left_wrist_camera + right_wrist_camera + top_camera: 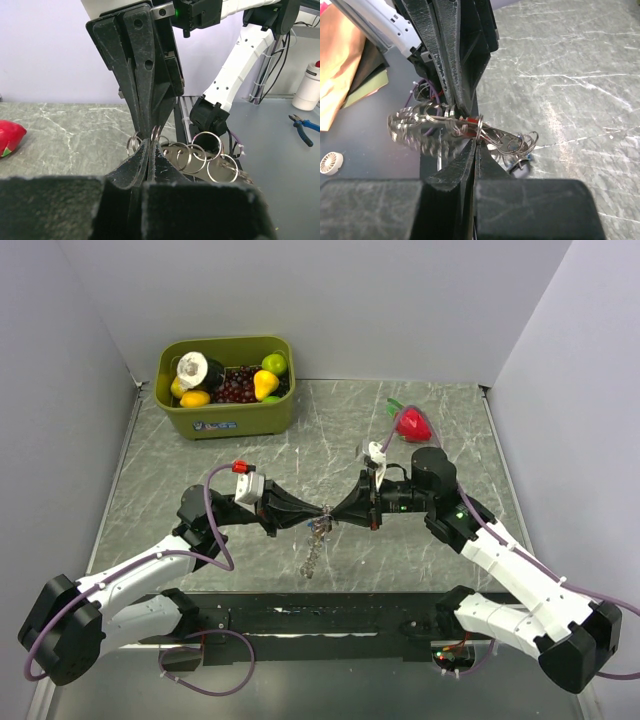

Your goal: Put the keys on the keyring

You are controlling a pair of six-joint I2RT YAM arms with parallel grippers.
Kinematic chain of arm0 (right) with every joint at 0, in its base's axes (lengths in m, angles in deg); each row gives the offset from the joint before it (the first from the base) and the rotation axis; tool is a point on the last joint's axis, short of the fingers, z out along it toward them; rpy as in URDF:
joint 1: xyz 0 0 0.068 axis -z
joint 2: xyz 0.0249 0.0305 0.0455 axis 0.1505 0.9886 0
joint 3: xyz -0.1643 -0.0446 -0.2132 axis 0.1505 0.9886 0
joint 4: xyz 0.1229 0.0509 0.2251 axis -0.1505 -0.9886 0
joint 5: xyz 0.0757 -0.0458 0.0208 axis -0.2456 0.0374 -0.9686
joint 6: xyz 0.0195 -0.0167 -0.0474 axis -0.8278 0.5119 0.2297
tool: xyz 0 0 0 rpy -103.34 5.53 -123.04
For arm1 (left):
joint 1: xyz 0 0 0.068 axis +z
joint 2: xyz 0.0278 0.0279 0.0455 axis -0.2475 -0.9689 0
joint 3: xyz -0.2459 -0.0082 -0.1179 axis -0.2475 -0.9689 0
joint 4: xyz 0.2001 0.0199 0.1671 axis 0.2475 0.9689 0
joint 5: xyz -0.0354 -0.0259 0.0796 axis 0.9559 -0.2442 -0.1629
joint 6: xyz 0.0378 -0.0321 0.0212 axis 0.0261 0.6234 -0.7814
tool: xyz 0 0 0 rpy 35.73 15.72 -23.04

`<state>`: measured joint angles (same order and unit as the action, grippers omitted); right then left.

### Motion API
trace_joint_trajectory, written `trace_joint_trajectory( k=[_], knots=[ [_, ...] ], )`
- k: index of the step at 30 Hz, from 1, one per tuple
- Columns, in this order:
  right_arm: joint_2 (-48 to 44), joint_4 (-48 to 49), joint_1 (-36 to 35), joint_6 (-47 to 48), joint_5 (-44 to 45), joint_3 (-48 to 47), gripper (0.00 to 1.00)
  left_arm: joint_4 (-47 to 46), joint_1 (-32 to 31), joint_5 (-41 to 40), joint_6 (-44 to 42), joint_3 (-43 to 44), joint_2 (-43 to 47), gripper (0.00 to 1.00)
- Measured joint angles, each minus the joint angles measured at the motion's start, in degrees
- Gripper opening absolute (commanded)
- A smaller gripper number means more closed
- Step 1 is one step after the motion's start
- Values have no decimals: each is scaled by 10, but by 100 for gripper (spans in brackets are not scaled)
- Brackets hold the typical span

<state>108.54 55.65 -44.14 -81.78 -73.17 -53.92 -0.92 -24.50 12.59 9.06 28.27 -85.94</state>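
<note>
1. We see both arms reaching inward over the grey marbled surface (200, 460), their black fingers meeting tip to tip at the centre of the top view.
2. The left hand (316, 517) comes in from the left of that frame. Its fingers are pressed together, and in its wrist view they pinch a thin ring at their tips.
3. The right hand (336, 514) comes in from the right. Its fingers are also pressed together, and in its wrist view a ring stands nipped just at their tips.
4. The chain of silver metal split rings (315, 552) is held up off the surface where the two hands meet. Its loose end hangs down toward the bottom of the top view.
5. In the left wrist view the linked rings (210, 162) trail off to the lower right of the fingertips, overlapping one another.
6. In the right wrist view the rings spread to both sides of the fingertips, and those on the left are blurred.
7. The small keys (512, 145) sit among the rings just right of the fingertips. One red head (469, 120) shows at the middle of the bunch. We cannot tell the others apart.
8. An olive-green plastic bin of toy fruit (250, 418) stands at the upper left of the top view.
9. A red toy fruit with green leaves (413, 424) lies at the upper right, well apart from the hands.
</note>
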Motion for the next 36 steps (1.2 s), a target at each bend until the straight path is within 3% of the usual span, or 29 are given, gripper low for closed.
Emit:
trace_joint_trajectory(
  k=[11,12,13,16,19,30,36],
  knots=[
    [8,-1,0,12,-10,0,1,-7,0,5,13,0,0,1],
    [8,-3,0,13,-11,0,5,-9,0,5,13,0,0,1],
    [7,-6,0,16,-11,0,18,-9,0,5,12,0,0,1],
    [-4,-25,0,31,-3,0,41,-10,0,5,11,0,1,1],
    [-23,-54,0,48,11,0,49,-12,0,5,10,0,7,1],
    [-65,-16,0,21,-30,23,53,-45,0,4,14,0,11,1],
    [-55,29,0,-11,-48,50,61,-81,0,5,31,-3,5,1]
  ],
)
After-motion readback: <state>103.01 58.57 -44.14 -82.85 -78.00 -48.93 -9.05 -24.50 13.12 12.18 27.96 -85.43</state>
